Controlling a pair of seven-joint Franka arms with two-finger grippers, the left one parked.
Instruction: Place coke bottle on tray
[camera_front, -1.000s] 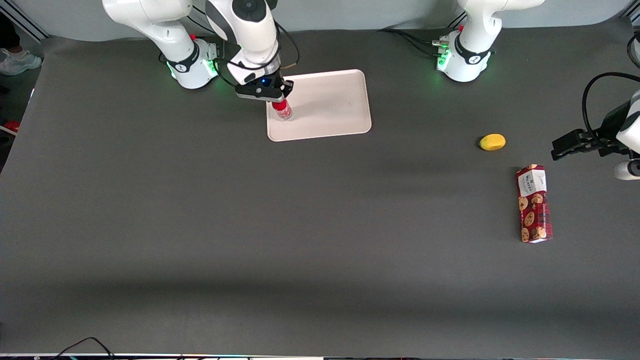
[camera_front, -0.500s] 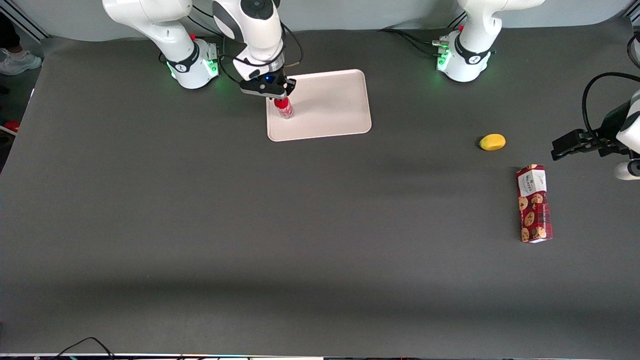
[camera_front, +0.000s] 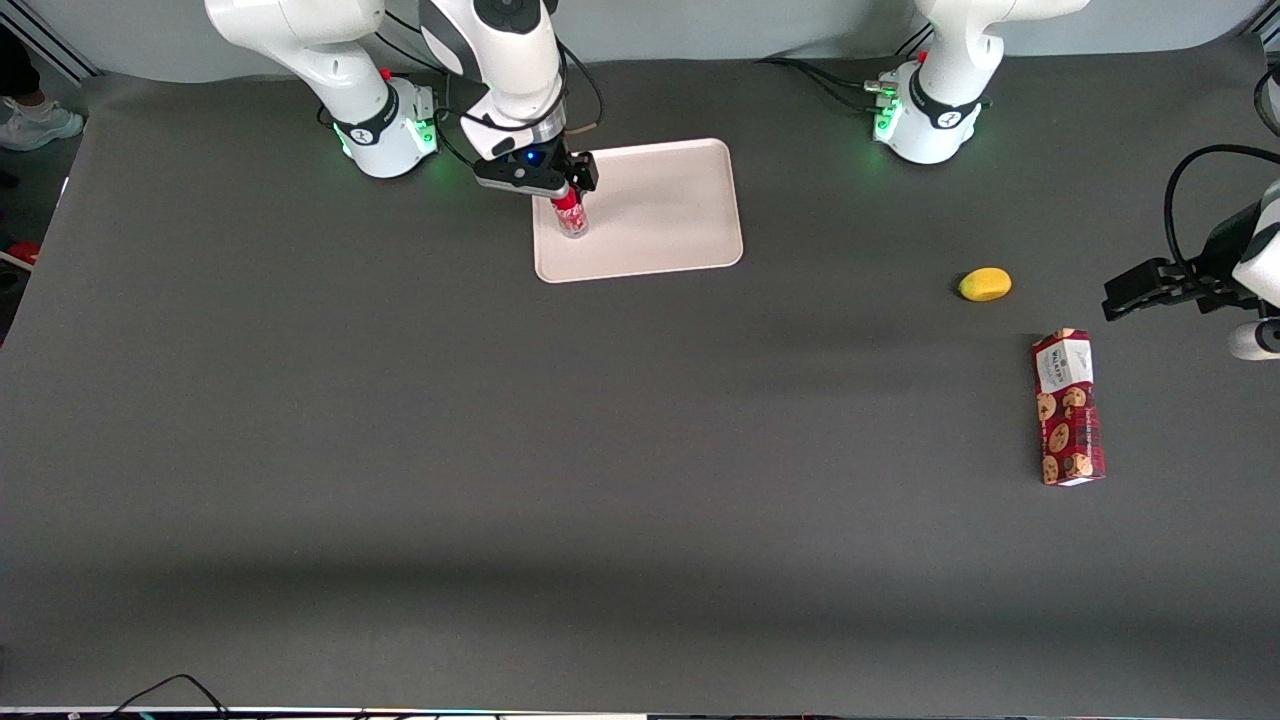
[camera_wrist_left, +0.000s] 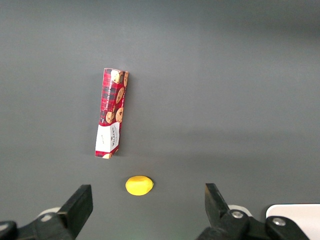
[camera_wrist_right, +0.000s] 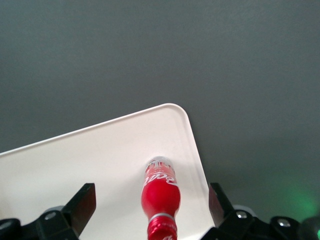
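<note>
1. Coke bottle (camera_front: 571, 216) stands upright on the tray (camera_front: 680, 240), close to the rim at the working arm's end.
2. Gripper (camera_front: 562, 190) sits directly above its cap; fingers (camera_wrist_right: 80, 207) spread wide, touching nothing.
3. Bottle's long axis runs straight up between them, so I'd guess a plain vertical retreat clears it w/o tipping.

I am seeing white script lettering running across the red body of the coke bottle (camera_wrist_right: 161, 189), but I am not making out whole words in it from the wrist camera. The cookie box (camera_front: 1068, 407) is showing a white label at one end with dark print that looks like "WALKERS", though I am not reading it with certainty. I am finding no readable text on the tray (camera_front: 660, 215), and the gripper (camera_front: 548, 185) above the bottle is carrying none either.
</note>
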